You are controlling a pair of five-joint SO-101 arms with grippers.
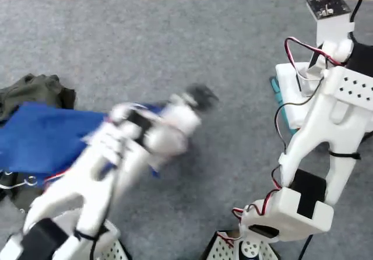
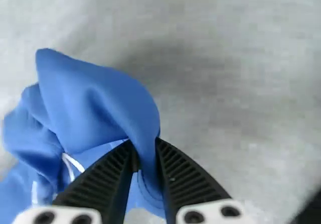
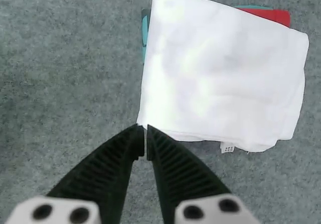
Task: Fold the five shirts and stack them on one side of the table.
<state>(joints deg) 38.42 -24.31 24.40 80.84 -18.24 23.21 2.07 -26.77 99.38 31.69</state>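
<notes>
Three folded shirts, a white shirt (image 3: 220, 68) on top, lie stacked at the table's (image 1: 204, 44) right below the closed, empty right gripper (image 3: 145, 129), while the left gripper (image 2: 144, 156) pinches the crumpled blue shirt (image 2: 95, 98) at the left, leaving it and the green shirt (image 1: 35, 91) to fold.

Table (image 1: 233, 38) from above: spread shirt (image 1: 46, 137) at left, crumpled shirt (image 1: 35, 91) just behind it at the left edge; folded stack (image 3: 220, 68) at right, right gripper (image 3: 145, 133) beside its corner
</notes>
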